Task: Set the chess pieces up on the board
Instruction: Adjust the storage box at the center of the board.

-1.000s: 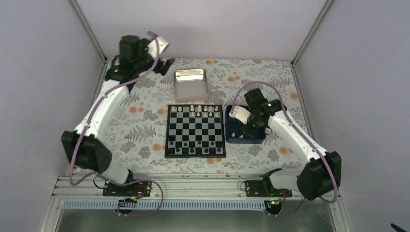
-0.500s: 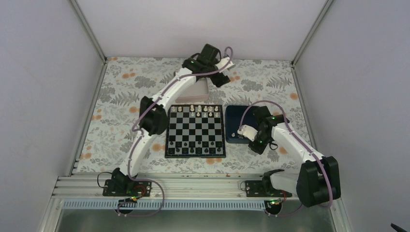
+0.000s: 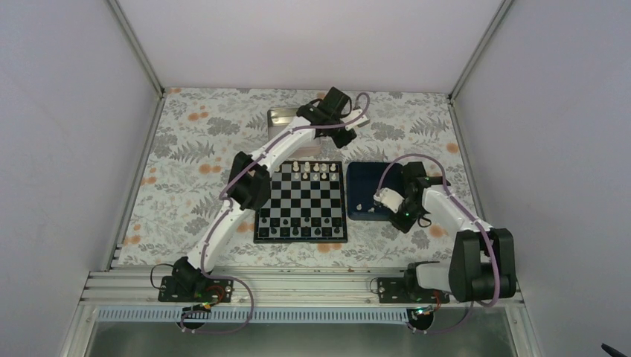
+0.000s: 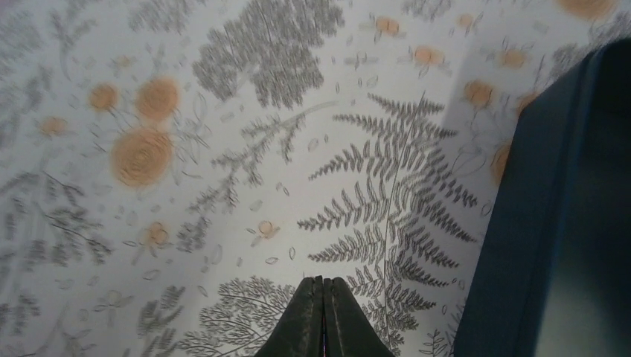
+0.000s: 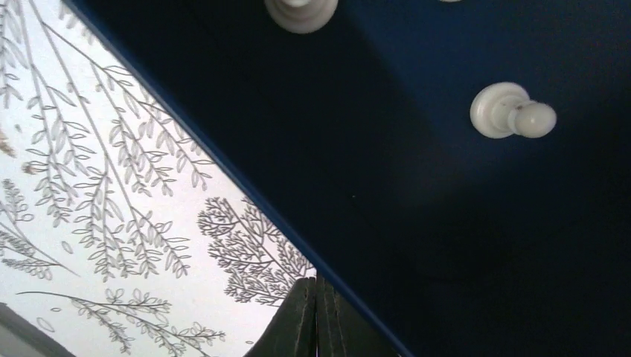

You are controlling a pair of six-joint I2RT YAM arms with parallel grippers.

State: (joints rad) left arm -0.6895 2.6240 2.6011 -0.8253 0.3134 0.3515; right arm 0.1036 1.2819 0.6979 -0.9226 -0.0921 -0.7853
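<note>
You are running the right end effector (image 5: pixel 315 286) and left end effector (image 4: pixel 322 286) pinched shut and empty, so descending onto the chess pieces (image 5: pixel 512 111) lying ahead of the right one in the blue tray (image 5: pixel 446 245) is risking scattering them.

Table (image 3: pixel 186 156) with flowered top (grey ferns, orange blooms). Lying directly on it: the board (image 3: pixel 301 204) in the middle, dark blue tray (image 3: pixel 364 178) just beside on the right, silver tray (image 3: pixel 279 117) behind the board.
</note>
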